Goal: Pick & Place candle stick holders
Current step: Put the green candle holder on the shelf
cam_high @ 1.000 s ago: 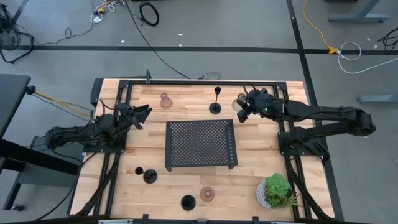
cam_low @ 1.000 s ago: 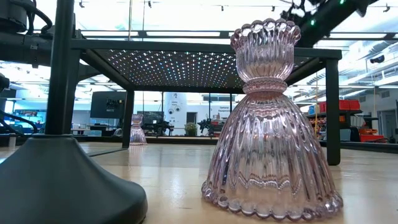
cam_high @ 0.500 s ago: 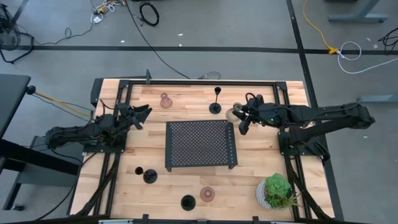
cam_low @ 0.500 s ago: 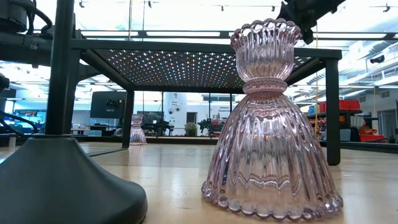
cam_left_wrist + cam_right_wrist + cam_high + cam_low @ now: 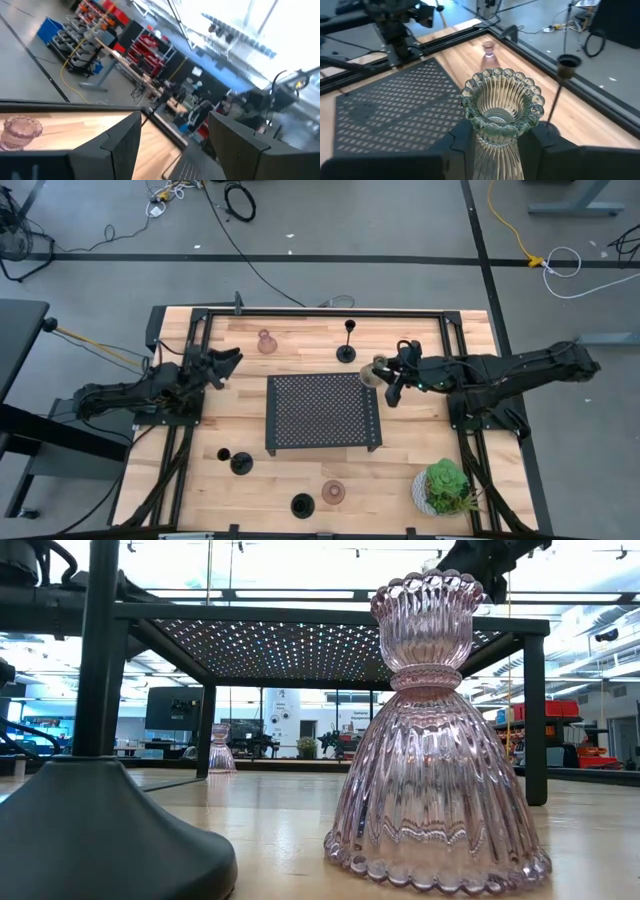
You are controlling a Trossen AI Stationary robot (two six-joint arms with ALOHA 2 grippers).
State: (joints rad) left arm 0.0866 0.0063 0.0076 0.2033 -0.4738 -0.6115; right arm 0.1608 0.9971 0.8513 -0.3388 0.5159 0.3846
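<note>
My right gripper [image 5: 384, 378] is shut on an olive-green glass holder [image 5: 501, 107] beside the far right corner of the black perforated tray [image 5: 322, 412]. My left gripper [image 5: 228, 363] is open and empty at the table's left; a pink glass holder [image 5: 266, 342] stands beyond it. A black holder with a thin stem [image 5: 346, 340] stands on its disc base at the far side. Two black holders [image 5: 240, 463] [image 5: 302, 505] and a brownish-pink glass one [image 5: 333, 492] stand near the front edge. My right gripper pinches the green holder between its two fingers [image 5: 457, 145], at the narrow neck [image 5: 497, 137] just below the scalloped cup. The fingers come about level from the table's right side. The holder stands upright, cup up; its base shows past the fingers.
A leafy plant in a white pot [image 5: 445, 485] stands at the near right corner. The tray stands on legs in the table's middle. In the low view the near glass holder [image 5: 435, 740] and a black base [image 5: 100, 830] stand close in front.
My right gripper has carried the green holder from the far right of the table toward the near edge and a little left, up to the tray's far right corner. The holder has stayed upright in the hold.
</note>
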